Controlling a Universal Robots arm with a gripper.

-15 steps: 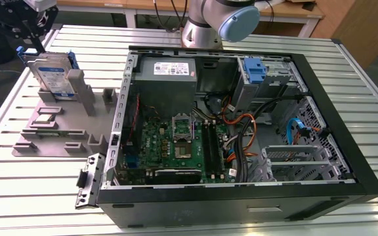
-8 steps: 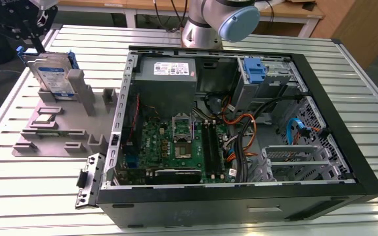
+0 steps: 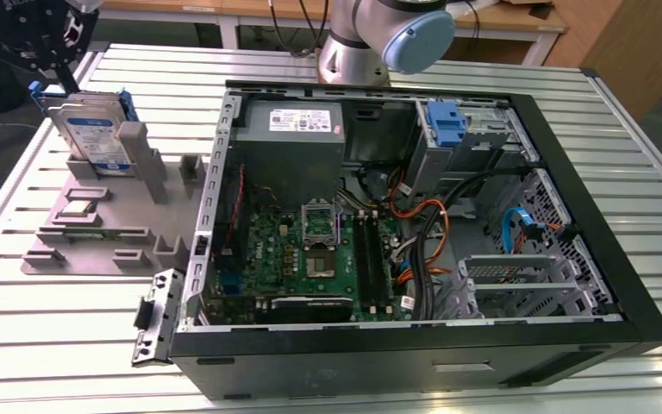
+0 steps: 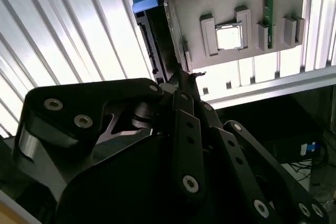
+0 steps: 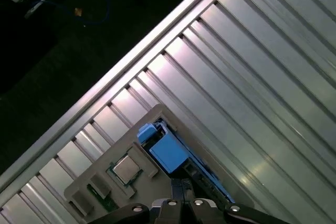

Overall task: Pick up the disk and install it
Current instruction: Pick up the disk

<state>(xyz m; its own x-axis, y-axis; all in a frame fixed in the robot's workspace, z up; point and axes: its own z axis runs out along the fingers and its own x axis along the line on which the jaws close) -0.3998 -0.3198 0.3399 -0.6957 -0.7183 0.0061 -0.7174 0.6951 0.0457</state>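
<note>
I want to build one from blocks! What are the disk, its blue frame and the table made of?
The disk looks like metal: silvery and smooth, with a paper-like label. Its blue frame looks like plastic: matte, evenly coloured, moulded. The table is probably aluminium: pale ribbed slats that gleam.
</note>
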